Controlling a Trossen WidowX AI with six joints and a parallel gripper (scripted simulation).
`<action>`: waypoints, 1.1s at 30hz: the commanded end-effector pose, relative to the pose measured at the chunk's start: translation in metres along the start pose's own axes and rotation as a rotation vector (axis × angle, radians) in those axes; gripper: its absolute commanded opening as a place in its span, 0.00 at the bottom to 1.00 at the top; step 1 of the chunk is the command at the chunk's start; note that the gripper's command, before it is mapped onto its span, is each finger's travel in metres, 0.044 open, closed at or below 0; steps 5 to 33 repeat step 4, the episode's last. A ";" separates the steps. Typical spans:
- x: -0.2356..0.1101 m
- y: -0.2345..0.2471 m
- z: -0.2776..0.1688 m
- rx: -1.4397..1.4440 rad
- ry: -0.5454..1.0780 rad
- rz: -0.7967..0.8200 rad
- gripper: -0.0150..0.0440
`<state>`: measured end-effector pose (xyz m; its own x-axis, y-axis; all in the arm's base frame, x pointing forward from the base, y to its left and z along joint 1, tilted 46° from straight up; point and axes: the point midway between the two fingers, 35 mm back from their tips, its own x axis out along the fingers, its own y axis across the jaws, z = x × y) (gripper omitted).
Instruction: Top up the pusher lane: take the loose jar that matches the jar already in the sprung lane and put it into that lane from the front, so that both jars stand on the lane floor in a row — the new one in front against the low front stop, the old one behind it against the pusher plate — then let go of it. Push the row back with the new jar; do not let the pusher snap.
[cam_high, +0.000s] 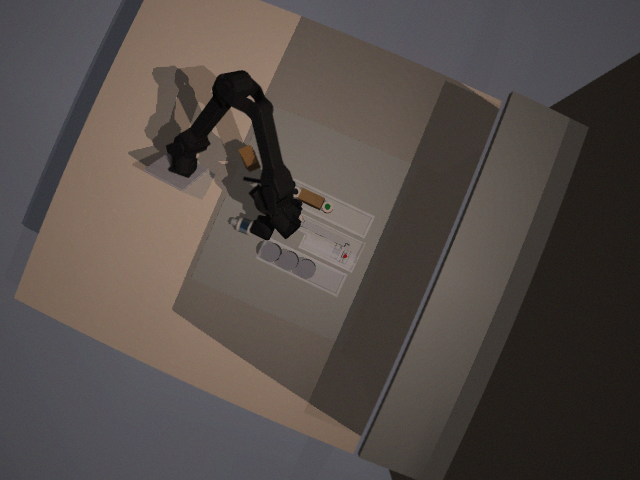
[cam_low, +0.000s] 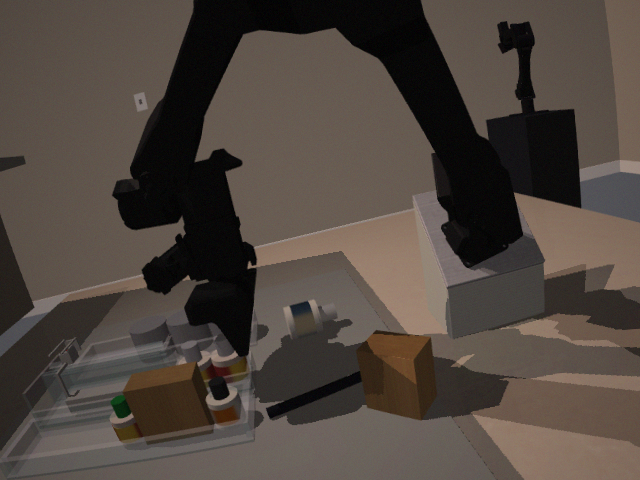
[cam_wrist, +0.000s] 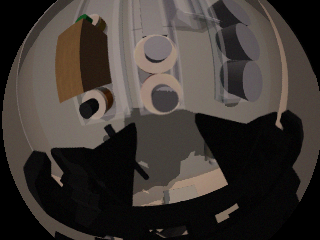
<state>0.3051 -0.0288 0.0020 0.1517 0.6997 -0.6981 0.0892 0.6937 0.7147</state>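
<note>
Two matching jars with grey caps and red-yellow labels stand in a row in the middle clear lane (cam_wrist: 182, 92). The front jar (cam_low: 227, 370) (cam_wrist: 148, 96) is at the lane's front end; the rear jar (cam_low: 205, 367) (cam_wrist: 141, 62) is close behind it. Both look upright. My gripper (cam_wrist: 166, 122) is open, its fingertips apart in front of the front jar in the wrist view. In the exterior view one finger overlaps the front jar's right side. Nothing shows held. The low front stop and the contact at the pusher plate cannot be made out.
A wooden block (cam_low: 168, 400) (cam_wrist: 82, 62) stands between a green-capped jar (cam_low: 124, 426) and a black-capped jar (cam_low: 223, 403) in one side lane. Grey cylinders (cam_high: 287, 259) (cam_wrist: 241, 80) fill part of the other. A white-blue bottle (cam_low: 303, 318), black bar (cam_low: 312, 395) and second wooden block (cam_low: 395, 374) lie in front.
</note>
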 end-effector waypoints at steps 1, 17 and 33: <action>0.000 -0.001 -0.013 -0.003 0.003 -0.005 0.75; 0.000 -0.001 -0.023 -0.003 0.004 -0.005 0.75; 0.000 -0.001 -0.023 -0.003 0.004 -0.005 0.75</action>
